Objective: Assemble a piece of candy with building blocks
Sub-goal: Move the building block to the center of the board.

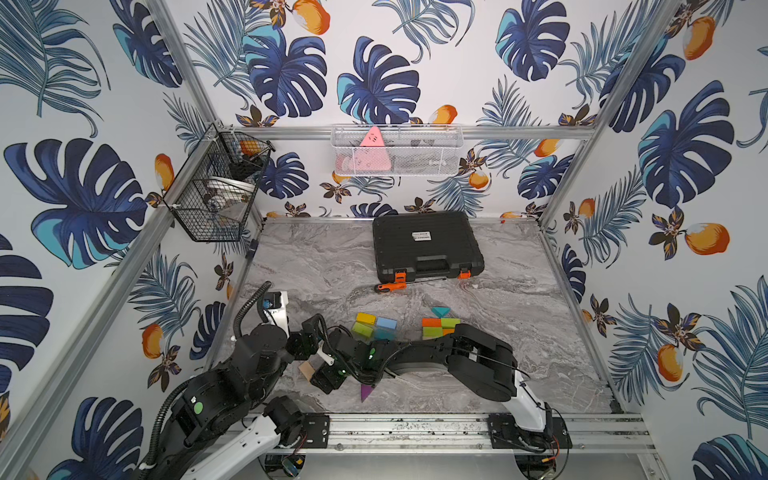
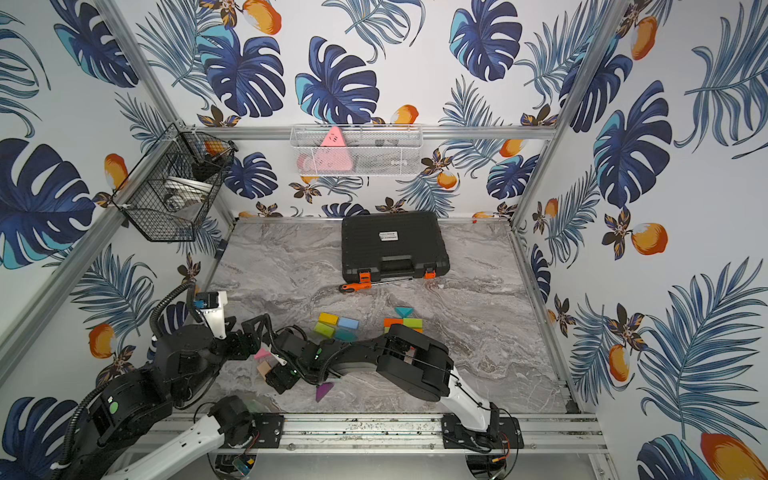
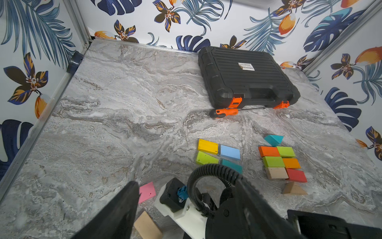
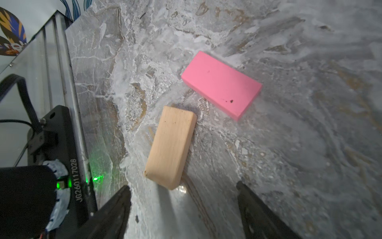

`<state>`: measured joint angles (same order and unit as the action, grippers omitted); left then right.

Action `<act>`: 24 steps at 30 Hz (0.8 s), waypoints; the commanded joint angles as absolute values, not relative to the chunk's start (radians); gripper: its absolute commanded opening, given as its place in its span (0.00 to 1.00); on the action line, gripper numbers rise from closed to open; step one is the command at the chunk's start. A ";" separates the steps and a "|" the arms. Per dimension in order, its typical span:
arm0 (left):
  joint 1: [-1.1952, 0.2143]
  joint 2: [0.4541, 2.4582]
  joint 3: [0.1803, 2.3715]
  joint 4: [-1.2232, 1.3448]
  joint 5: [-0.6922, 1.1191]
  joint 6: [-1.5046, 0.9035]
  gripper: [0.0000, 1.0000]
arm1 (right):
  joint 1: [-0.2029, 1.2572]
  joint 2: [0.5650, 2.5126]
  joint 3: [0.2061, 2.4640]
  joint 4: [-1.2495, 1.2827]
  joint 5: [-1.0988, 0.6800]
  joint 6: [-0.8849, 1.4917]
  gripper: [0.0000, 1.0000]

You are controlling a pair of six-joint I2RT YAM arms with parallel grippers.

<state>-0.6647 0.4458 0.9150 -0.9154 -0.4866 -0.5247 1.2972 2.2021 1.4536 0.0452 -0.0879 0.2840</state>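
Building blocks lie on the marble table. A pink block [image 4: 222, 84] and a plain wood block [image 4: 171, 147] lie just ahead of my right gripper [image 4: 183, 198], which is open and holds nothing. In a top view the gripper [image 1: 320, 376] is beside the wood block [image 1: 306, 369]. A six-block rectangle [image 3: 282, 163] has a teal triangle [image 3: 272, 140] at one end and a wood triangle [image 3: 293, 189] at the other. Yellow, blue, green and teal blocks [image 3: 219, 155] form a square beside it. A purple triangle [image 1: 365, 390] lies near the front. My left gripper [image 3: 186, 182] is open above the right wrist.
A black tool case [image 1: 428, 245] lies at the back of the table, with an orange-handled screwdriver [image 1: 392, 287] in front of it. A black wire basket [image 1: 216, 187] and a white mesh basket [image 1: 397, 149] hang on the walls. An aluminium rail [image 1: 415, 432] runs along the front edge.
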 commanded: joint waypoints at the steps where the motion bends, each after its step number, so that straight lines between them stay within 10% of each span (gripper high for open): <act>1: -0.663 0.432 0.908 -0.898 -0.500 -0.529 0.78 | 1.310 2.232 1.475 0.029 -0.099 0.290 0.84; 15: -0.664 0.415 0.910 -0.911 -0.516 -0.542 0.79 | 1.368 2.376 1.579 -0.086 0.097 0.248 0.71; 24: -0.663 0.432 0.912 -0.913 -0.521 -0.541 0.79 | 1.358 2.302 1.488 -0.075 0.215 0.161 0.40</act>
